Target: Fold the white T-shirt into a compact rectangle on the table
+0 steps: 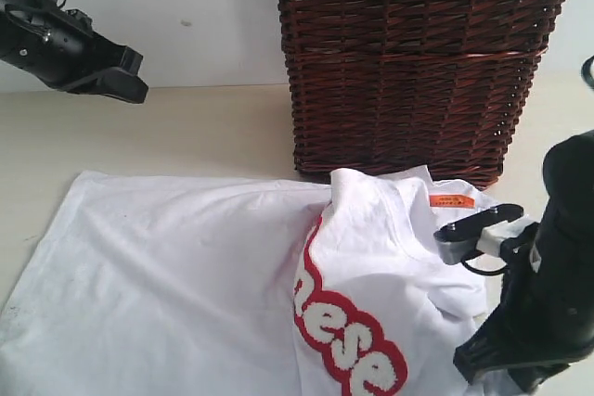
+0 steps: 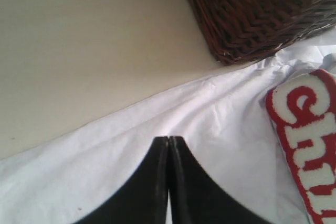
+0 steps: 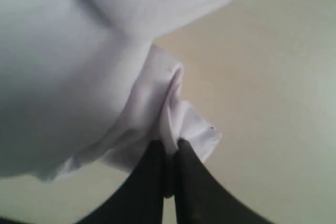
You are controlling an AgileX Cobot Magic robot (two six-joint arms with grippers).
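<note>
Folding looks barely begun: the white T-shirt [image 1: 186,266] sprawls across the lower frame on the bench [image 1: 167,127], its right part turned over, lettering up. My right jaws pinch its edge at lower right. The left jaws are closed and empty, upper left.

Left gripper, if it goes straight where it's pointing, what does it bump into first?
Probably the white T-shirt: the shut left gripper aims at plain cloth just past its tips. It hangs high, so depth is unclear; bare table lies just beyond.
</note>
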